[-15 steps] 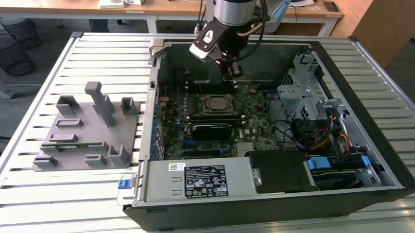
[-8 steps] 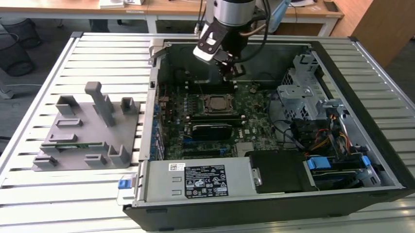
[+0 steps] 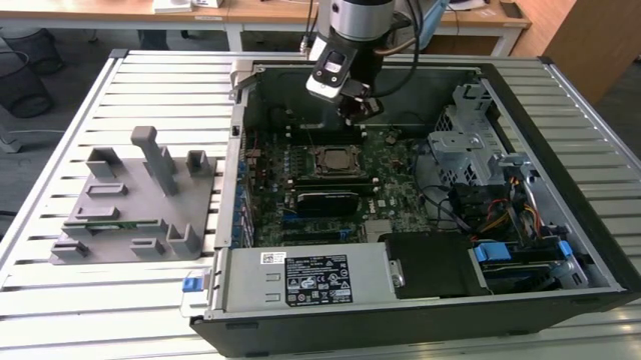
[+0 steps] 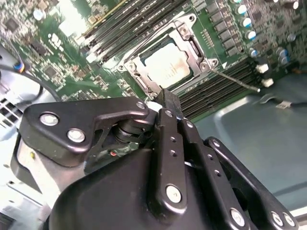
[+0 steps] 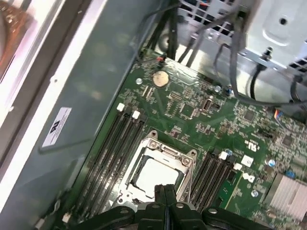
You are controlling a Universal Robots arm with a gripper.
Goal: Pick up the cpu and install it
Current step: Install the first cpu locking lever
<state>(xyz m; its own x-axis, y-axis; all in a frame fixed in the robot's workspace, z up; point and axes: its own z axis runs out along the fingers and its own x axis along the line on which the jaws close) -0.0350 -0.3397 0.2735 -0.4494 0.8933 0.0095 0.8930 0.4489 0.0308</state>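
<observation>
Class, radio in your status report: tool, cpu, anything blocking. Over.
Tool shut, low over the socket. Cpu lying inside socket frame. No blockage visible.

The arm (image 3: 361, 19) stands nearly upright at the top of the exterior view, with the black gripper (image 3: 356, 109) hanging below it and pointing down. In both wrist views the fingers (image 4: 168, 103) (image 5: 159, 196) are pressed flat together, with nothing held between them.
</observation>
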